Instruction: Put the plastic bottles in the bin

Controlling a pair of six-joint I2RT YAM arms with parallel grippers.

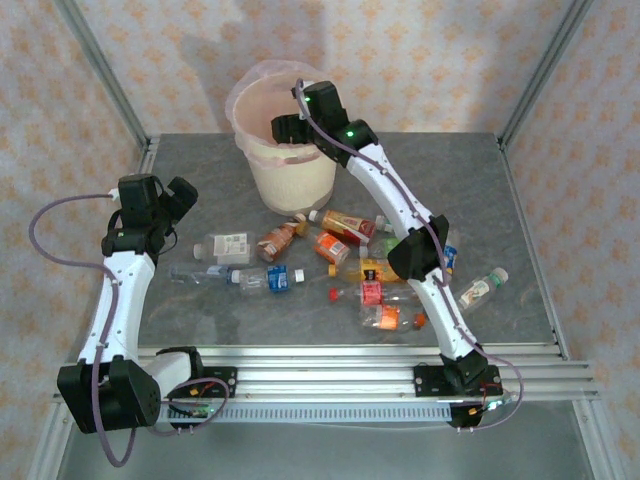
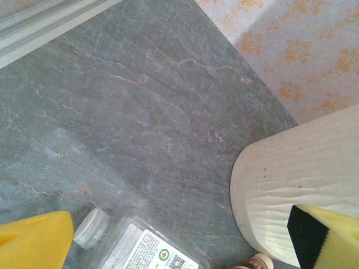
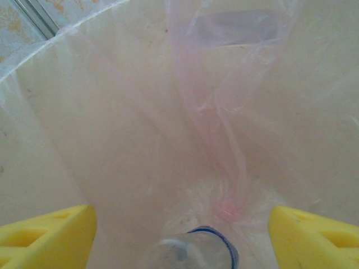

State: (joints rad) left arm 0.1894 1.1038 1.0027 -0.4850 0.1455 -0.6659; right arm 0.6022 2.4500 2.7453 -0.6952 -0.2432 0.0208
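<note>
The cream-white bin [image 1: 290,170] with its pink liner [image 3: 224,112] stands at the back of the table. My right gripper [image 1: 291,127] hangs over its mouth. In the right wrist view the right gripper [image 3: 179,219] is open, its yellow fingers [image 3: 47,235] wide apart. A clear bottle with a blue ring [image 3: 193,251] lies loose between and below them, touching neither. Several plastic bottles lie in front of the bin, among them a clear white-labelled one [image 1: 225,246] and an orange one [image 1: 278,240]. My left gripper [image 1: 183,197] is open above the white-labelled bottle [image 2: 134,246].
The bin wall [image 2: 297,179] stands close to the right of my left gripper [image 2: 180,221], with an orange bottle's cap [image 2: 261,260] at its foot. A green-labelled bottle [image 1: 482,288] lies apart at the right. Metal frame posts and papered walls surround the grey table [image 1: 200,170].
</note>
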